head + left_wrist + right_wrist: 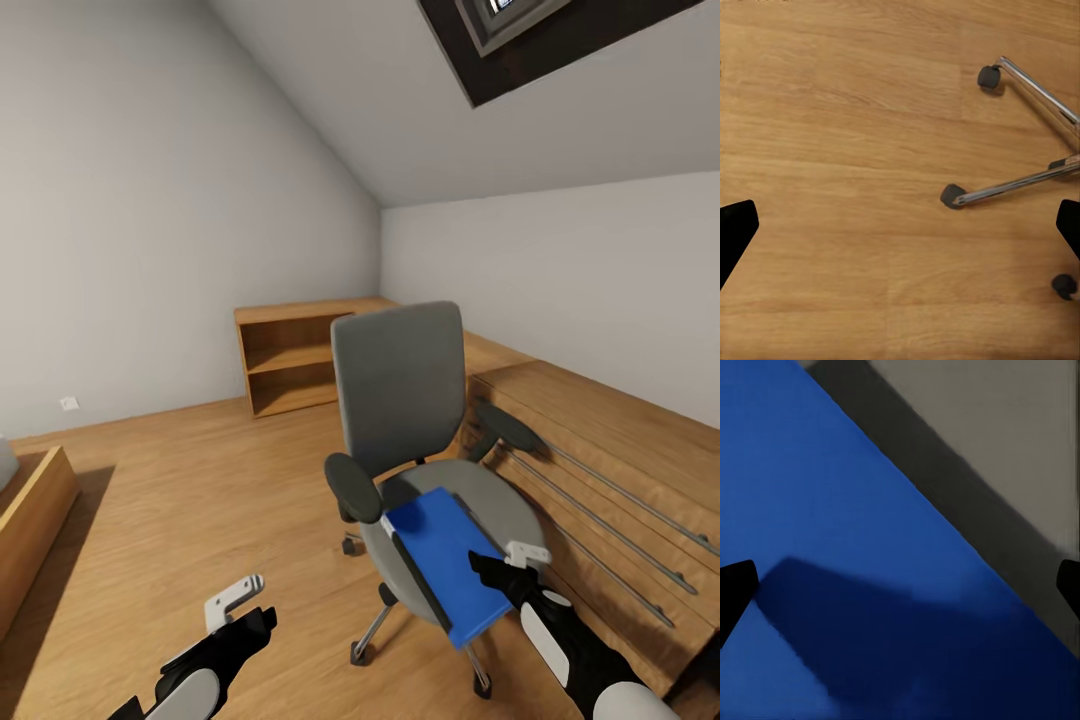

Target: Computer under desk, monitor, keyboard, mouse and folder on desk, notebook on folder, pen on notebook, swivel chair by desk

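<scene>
While the flat bright blue folder (445, 565) lies on the grey upholstered swivel chair (400, 390), overhanging the seat's front edge, the right gripper (515, 562) hovers just above it with its jaws spread wide and nothing held. A clean pickup probably means closing on that overhanging edge rather than pressing on the flat face. The left gripper (240, 600), open and empty, hangs over the light wood floor (832, 150) near the chair's castors, under sloped pale grey walls.
</scene>
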Controlling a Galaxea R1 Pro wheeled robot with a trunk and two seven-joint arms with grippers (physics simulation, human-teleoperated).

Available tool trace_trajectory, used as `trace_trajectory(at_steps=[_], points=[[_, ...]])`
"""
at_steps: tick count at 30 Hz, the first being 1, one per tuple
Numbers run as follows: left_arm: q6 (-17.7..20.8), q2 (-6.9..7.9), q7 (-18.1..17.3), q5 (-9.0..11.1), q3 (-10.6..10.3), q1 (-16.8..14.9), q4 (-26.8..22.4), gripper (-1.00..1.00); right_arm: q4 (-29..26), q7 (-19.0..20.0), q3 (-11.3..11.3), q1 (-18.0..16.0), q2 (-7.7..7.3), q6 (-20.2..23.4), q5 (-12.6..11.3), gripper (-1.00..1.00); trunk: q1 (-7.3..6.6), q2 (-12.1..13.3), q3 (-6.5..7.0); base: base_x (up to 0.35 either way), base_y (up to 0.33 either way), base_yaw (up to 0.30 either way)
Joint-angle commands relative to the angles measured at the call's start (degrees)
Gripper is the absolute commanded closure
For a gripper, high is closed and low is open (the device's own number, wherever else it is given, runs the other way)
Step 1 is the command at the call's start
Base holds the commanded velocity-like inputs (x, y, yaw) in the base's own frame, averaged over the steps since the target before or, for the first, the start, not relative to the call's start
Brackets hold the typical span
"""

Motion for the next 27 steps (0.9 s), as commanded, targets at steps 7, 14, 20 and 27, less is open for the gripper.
trace_trajectory(at_steps=[7, 14, 20, 27], points=[[0.5, -0.01, 0.3, 0.0, -0.1, -0.1, 0.0, -1.0, 1.7, -0.1, 0.3, 0.0, -0.07, 0.2, -0.5, -1.0, -1.55, 2.8, 1.19, 0.0, 0.0, 0.0], [0.5, -0.08, 0.3, 0.0, -0.5, -0.1, 0.4, -1.0, 1.7, -0.1, 0.3, 0.0, -0.07, 0.2, -0.5, -1.0, -3.08, 5.6, 2.45, 0.0, 0.0, 0.0], [0.5, -0.09, 0.3, -0.1, -0.8, -0.1, 0.5, -1.0, 1.7, -0.1, 0.3, 0.0, -0.07, 0.2, -0.5, -1.0, -4.4, 8.0, 3.53, 0.0, 0.0, 0.0], [0.5, -0.13, 0.3, -0.1, -0.9, -0.1, 0.6, -1.0, 1.7, -0.1, 0.3, 0.0, -0.07, 0.2, -0.5, -1.0, -5.94, 10.8, 4.78, 0.0, 0.0, 0.0]])
